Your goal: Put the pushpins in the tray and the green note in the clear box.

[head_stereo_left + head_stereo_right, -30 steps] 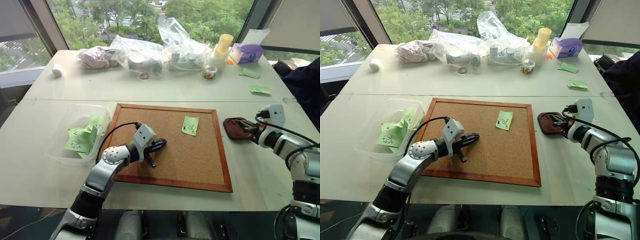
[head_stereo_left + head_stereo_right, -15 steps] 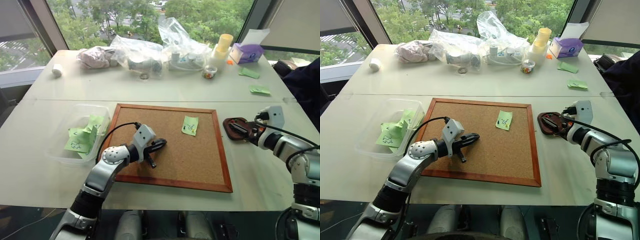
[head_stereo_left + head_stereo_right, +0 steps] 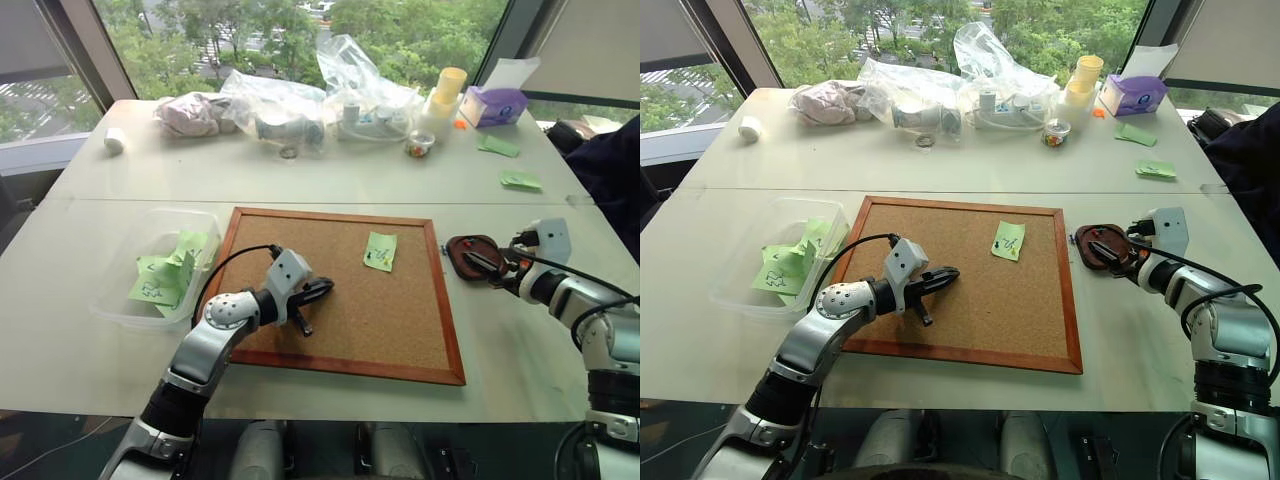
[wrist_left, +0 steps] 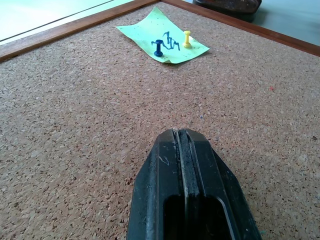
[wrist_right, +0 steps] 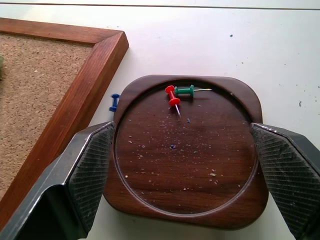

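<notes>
While spread wide, the right gripper point(image 5: 182, 165) straddled the tray point(image 5: 150, 210).
Two pins point(image 5: 179, 93) lay ahead of it; the left gripper point(image 4: 183, 145), pressed together, faced the note point(image 4: 162, 37).

My right gripper point(image 5: 182, 165) went from closed to spread wide over the tray point(image 5: 145, 200) within the last second. Its fingers point(image 5: 87, 170) stood on either side of the dish, where a red pin point(image 5: 173, 98) and a green pin point(image 5: 186, 90) lay.
</notes>
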Controlling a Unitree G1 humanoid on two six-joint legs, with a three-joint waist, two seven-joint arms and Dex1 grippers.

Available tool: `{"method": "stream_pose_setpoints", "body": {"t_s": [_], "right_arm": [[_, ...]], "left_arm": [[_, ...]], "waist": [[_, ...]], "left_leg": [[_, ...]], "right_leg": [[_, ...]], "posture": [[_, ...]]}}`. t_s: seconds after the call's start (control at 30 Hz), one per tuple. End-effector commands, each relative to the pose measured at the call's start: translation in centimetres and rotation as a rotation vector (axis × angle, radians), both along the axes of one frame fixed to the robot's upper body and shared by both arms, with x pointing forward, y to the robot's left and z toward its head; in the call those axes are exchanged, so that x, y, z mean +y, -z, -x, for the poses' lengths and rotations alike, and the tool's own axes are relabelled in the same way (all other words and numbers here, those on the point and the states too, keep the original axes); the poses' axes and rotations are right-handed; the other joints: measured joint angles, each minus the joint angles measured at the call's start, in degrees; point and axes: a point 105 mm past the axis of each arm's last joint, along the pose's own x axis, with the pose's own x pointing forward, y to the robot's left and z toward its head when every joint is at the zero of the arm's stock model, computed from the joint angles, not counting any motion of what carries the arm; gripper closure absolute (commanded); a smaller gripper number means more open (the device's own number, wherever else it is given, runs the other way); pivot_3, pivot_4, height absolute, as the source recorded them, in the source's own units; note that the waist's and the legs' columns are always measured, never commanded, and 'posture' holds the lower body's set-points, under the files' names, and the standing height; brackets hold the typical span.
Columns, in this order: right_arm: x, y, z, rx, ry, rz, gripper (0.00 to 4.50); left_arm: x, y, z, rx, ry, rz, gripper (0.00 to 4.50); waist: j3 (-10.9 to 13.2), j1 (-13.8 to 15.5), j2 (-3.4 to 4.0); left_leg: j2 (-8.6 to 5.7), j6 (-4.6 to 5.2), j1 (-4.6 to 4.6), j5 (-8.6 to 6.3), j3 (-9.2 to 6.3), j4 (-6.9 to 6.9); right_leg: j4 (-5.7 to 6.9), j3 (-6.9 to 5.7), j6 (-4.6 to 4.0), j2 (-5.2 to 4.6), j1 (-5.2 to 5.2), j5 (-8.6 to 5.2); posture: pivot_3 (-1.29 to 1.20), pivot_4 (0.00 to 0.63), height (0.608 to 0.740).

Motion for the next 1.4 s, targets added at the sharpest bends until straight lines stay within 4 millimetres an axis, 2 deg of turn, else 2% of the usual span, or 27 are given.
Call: {"method": "stream_pose_setpoints", "body": {"t_s": [0.03,0.2,0.33,0.4,0.5,0.63,0.73,0.9,1.3,1.33,1.4], "right_arm": [[0.6,-2.1,0.0,-0.069,-0.055,0.012,0.09],[5.0,-3.2,0.8,-0.091,-0.235,-0.033,0.09],[9.8,-3.0,1.3,-0.093,-0.376,-0.023,0.09],[11.3,-2.8,1.3,-0.097,-0.416,-0.008,0.09],[12.9,-2.0,1.0,-0.108,-0.464,0.044,0.09],[13.8,-1.0,0.2,-0.116,-0.478,0.075,0.09],[14.1,-0.6,-0.3,-0.121,-0.485,0.076,0.90],[14.6,-0.3,-1.0,-0.123,-0.501,0.098,3.27],[14.6,1.6,-0.5,-0.064,-0.533,0.106,3.27],[14.5,1.6,-0.5,-0.065,-0.532,0.107,3.83],[14.4,1.5,-0.6,-0.067,-0.525,0.105,4.45]], "left_arm": [[-0.2,1.2,0.7,0.043,0.022,-0.022,4.50],[-0.2,1.2,0.7,0.042,0.022,-0.022,4.50],[-0.3,1.2,0.7,0.041,0.022,-0.019,4.50],[-0.3,1.1,0.6,0.041,0.021,-0.018,4.50],[-0.4,1.1,0.6,0.040,0.020,-0.018,4.50],[-0.2,1.1,0.7,0.039,0.007,-0.018,4.50],[0.0,1.1,0.7,0.039,0.001,-0.019,4.50],[0.0,1.1,0.7,0.039,-0.006,-0.018,4.50],[0.2,1.0,1.0,0.040,-0.022,-0.019,4.50],[0.2,1.1,1.0,0.040,-0.022,-0.019,4.50],[0.2,1.1,1.0,0.040,-0.023,-0.020,4.50]], "waist": [[0.0,0.0,0.00],[0.0,0.0,0.01],[0.0,0.0,0.01],[0.0,0.0,0.01],[0.0,0.1,0.00],[0.0,0.0,0.00],[0.0,0.0,0.01],[0.0,-0.1,0.01],[0.0,-0.1,0.00],[0.0,-0.1,0.00],[0.0,-0.1,0.00]], "left_leg": [[0.00,0.00,0.00,0.00,0.00,0.00],[0.03,0.00,0.00,0.00,-0.02,0.00],[0.05,0.01,0.00,-0.01,-0.05,0.00],[0.05,0.01,0.00,-0.01,-0.06,0.00],[0.04,0.04,-0.03,-0.02,-0.07,0.00],[0.02,0.06,-0.03,-0.03,-0.06,0.00],[0.00,0.06,-0.02,-0.03,-0.04,0.00],[0.00,0.05,-0.02,-0.03,-0.03,0.00],[0.02,0.05,-0.01,-0.03,-0.01,0.00],[0.02,0.05,-0.01,-0.03,-0.01,0.00],[0.02,0.05,-0.01,-0.03,-0.02,0.00]], "right_leg": [[0.00,0.00,0.00,0.00,0.00,0.00],[0.00,0.00,0.00,0.00,-0.01,0.00],[0.00,0.00,0.00,0.00,0.00,0.00],[0.00,0.00,0.00,0.00,0.00,0.00],[-0.01,0.00,0.00,-0.02,-0.01,0.00],[-0.01,0.00,0.00,-0.04,-0.01,0.00],[-0.01,0.00,0.00,-0.02,-0.01,0.00],[-0.01,0.00,0.00,-0.02,-0.01,0.00],[-0.01,0.00,0.00,0.00,-0.01,0.00],[-0.01,0.00,0.00,0.00,-0.01,0.00],[-0.01,0.00,0.00,0.00,-0.01,0.00]], "posture": [[0.00,0.150,0.740],[0.00,0.150,0.740],[0.00,0.150,0.740],[0.00,0.150,0.740],[0.00,0.150,0.740],[0.00,0.150,0.740],[0.00,0.150,0.740],[0.00,0.150,0.740],[0.00,0.150,0.740],[0.00,0.150,0.740],[0.00,0.150,0.740]]}}
